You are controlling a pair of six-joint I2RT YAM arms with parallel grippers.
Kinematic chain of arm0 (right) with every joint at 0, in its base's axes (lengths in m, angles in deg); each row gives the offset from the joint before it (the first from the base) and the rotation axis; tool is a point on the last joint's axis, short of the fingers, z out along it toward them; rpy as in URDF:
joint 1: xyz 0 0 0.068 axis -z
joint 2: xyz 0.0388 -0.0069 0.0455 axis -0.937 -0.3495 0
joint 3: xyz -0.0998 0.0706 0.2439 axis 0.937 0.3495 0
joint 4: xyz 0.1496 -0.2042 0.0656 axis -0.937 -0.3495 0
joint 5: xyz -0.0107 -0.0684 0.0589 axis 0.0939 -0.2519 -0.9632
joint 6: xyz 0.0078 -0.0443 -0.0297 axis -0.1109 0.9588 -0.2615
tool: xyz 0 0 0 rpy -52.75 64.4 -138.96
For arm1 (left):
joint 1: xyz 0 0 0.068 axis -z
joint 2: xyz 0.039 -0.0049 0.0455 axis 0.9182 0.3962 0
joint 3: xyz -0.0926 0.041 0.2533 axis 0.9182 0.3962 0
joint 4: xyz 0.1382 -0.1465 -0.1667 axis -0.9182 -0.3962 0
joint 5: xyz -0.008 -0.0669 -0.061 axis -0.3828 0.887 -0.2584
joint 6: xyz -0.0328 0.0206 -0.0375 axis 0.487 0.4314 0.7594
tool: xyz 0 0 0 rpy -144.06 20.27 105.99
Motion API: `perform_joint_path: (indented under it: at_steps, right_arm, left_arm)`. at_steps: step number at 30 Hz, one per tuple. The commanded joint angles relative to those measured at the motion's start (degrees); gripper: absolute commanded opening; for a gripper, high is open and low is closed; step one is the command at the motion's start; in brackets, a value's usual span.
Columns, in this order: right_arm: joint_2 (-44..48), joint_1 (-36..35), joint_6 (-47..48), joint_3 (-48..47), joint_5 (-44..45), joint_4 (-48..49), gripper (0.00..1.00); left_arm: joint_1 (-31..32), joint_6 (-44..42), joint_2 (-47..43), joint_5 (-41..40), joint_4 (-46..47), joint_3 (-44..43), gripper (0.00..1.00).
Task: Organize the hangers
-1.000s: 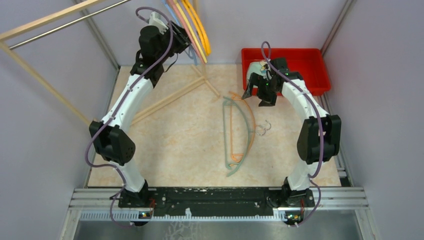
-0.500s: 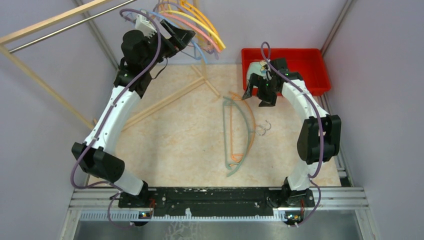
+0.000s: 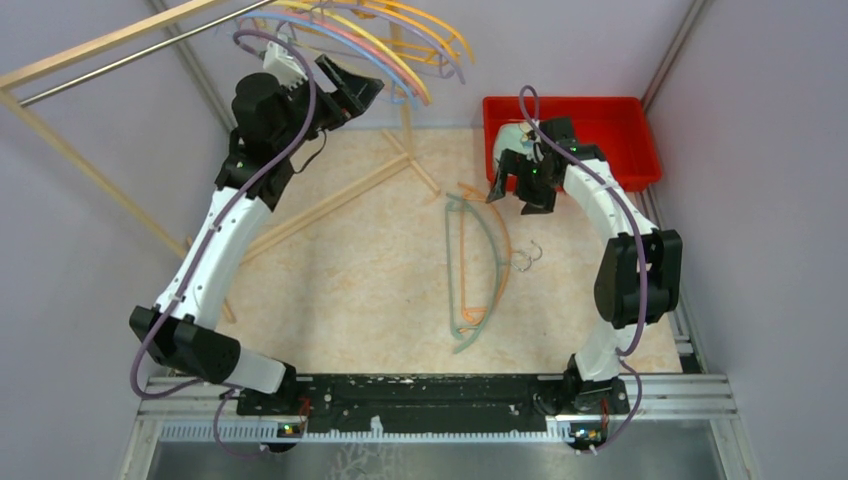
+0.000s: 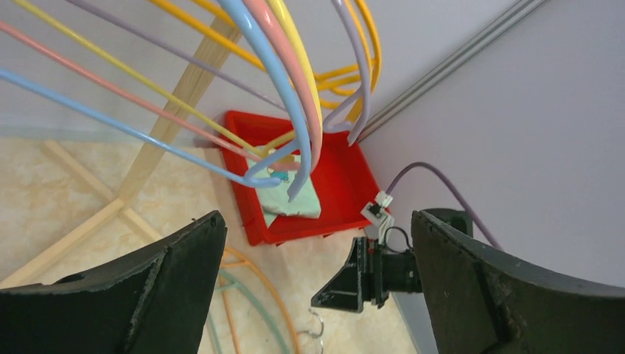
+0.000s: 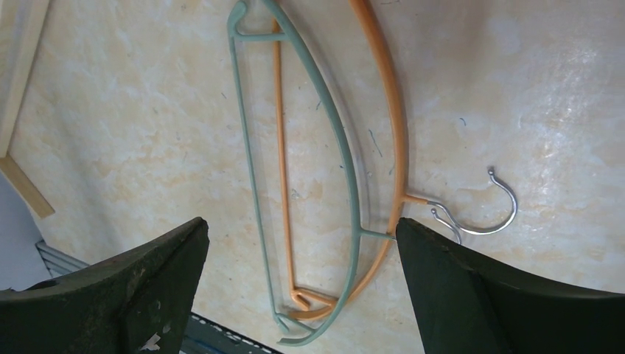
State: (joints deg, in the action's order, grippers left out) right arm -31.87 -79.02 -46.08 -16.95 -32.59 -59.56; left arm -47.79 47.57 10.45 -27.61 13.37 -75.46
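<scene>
Several coloured hangers [image 3: 385, 35] in blue, pink, yellow, orange and purple hang from the metal rail [image 3: 130, 55] at the top, fanned out to the right. In the left wrist view their curved arms [image 4: 284, 88] hang just above and ahead of my jaws. My left gripper [image 3: 358, 88] [image 4: 315, 221] is open and empty, just below and left of them. A green hanger [image 3: 462, 270] [image 5: 335, 125] and an orange hanger [image 3: 497, 255] [image 5: 390, 110] lie overlapped on the table. My right gripper [image 3: 520, 195] [image 5: 301, 225] hovers open above their far end.
A red bin [image 3: 620, 110] [image 4: 346, 184] at the back right holds a pale green folded item [image 4: 291, 199]. The pale wooden rack frame [image 3: 90, 40] crosses the top left, and its base struts [image 3: 340, 200] lie on the table. Purple walls close in both sides.
My left gripper has opened and drawn back to the left from the hung hangers, which have swung out to the right. The right arm has not moved.
</scene>
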Motion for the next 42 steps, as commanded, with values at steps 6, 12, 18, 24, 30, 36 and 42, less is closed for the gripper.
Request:
perform_joint_path:
  at_steps: [6, 12, 18, 24, 30, 36, 42]
  right_arm:
    - [0.66, -2.43, 6.10, 3.49, 7.35, -1.08, 0.82]
    - [-3.13, -7.60, 7.51, 4.05, 9.35, -0.66, 0.66]
    - [-8.45, -9.60, 7.19, 3.27, 10.50, 1.13, 0.65]
    - [-13.02, -9.59, 7.11, 2.34, 16.48, 3.73, 0.63]
    - [-16.25, -9.60, 7.15, 1.30, 17.24, 3.91, 0.53]
    - [-14.81, -9.63, 6.30, 4.05, 17.14, 5.16, 0.00]
    - [-9.44, -9.68, 4.20, 0.55, 14.30, 2.01, 0.00]
  left_arm:
    - [-0.33, -10.42, -13.09, 10.43, -9.24, 5.77, 1.00]
    - [-0.33, -12.70, -22.01, 15.70, -14.06, 16.36, 1.00]
    - [-0.20, -14.53, -29.03, 16.19, -17.56, 28.95, 0.98]
    - [0.94, -14.10, -34.29, 14.11, -16.76, 40.00, 0.97]
    - [3.06, -13.82, -35.71, 13.01, -15.53, 43.60, 0.96]
    - [11.63, -13.82, -33.99, 7.99, -13.36, 45.10, 0.94]
    - [25.00, -16.98, -26.60, -1.68, -11.55, 43.38, 0.91]
